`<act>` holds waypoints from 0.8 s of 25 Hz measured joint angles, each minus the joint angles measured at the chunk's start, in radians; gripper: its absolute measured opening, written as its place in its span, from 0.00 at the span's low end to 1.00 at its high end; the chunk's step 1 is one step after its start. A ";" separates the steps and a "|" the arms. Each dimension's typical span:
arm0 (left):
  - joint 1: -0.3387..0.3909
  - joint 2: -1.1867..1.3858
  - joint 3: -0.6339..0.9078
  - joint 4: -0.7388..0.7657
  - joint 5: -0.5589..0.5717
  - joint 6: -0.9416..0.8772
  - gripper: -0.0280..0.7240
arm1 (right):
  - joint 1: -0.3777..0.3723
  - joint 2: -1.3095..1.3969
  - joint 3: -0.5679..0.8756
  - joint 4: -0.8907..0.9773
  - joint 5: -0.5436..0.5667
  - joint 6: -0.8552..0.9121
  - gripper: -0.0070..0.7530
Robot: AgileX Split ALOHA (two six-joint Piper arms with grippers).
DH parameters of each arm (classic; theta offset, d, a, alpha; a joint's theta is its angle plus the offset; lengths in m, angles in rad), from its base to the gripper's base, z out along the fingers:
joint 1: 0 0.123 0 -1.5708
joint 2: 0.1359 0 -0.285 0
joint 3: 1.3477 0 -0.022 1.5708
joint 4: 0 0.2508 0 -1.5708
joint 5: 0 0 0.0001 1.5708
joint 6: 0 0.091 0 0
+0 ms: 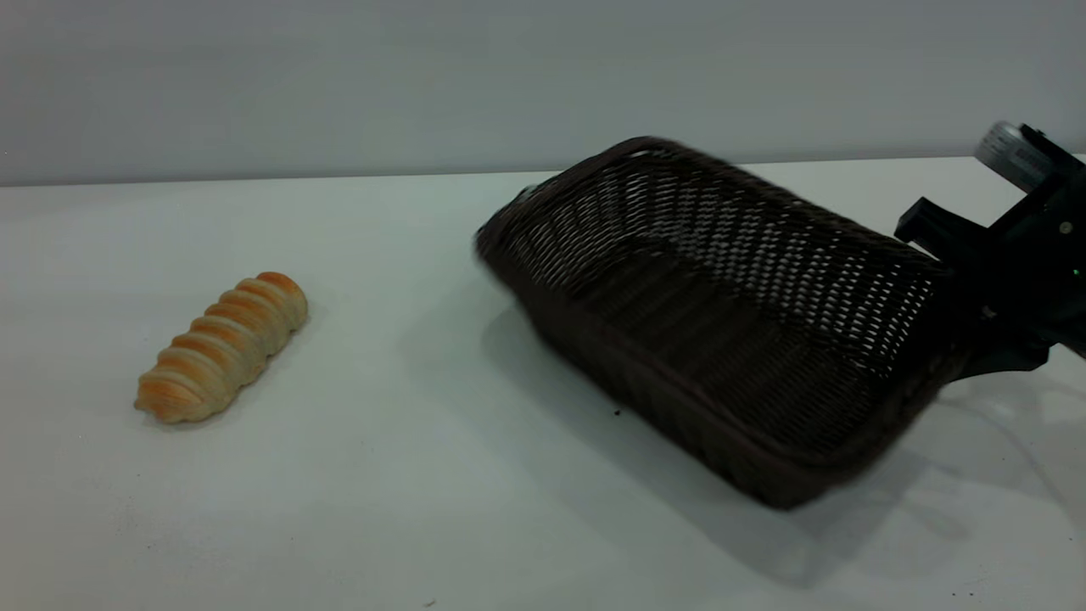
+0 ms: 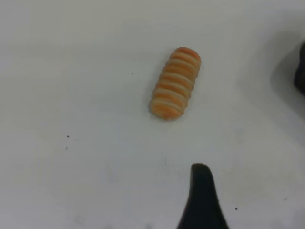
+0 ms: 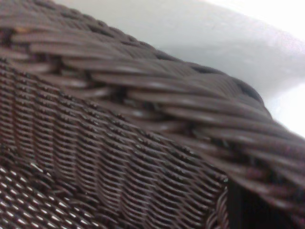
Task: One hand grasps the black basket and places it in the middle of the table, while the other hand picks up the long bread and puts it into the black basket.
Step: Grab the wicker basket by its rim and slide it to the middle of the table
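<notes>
**Basket tilted at the right edge**

Your right hand [image 1: 967, 339] grips the black basket [image 1: 721, 314] by its rim, tipping it above the desk [image 1: 407, 475]. The long bread [image 1: 222, 346] lies near the left edge. I cannot tell your left hand's [image 2: 202, 200] opening.

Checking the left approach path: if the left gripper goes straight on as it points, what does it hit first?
Probably bare table. One left fingertip shows, aimed toward the bread, which lies ahead, with clear table between. Depth is unclear.
</notes>
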 joint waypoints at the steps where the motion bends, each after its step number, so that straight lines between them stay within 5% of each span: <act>1: 0.000 0.000 0.000 0.000 0.000 0.000 0.81 | 0.000 -0.006 0.000 -0.022 0.015 -0.022 0.22; 10: 0.000 0.000 0.000 0.000 0.002 0.000 0.81 | 0.067 0.005 -0.153 -0.208 0.179 -0.042 0.21; 20: 0.000 0.000 0.000 0.000 0.034 0.000 0.81 | 0.204 0.208 -0.530 -0.424 0.399 0.137 0.21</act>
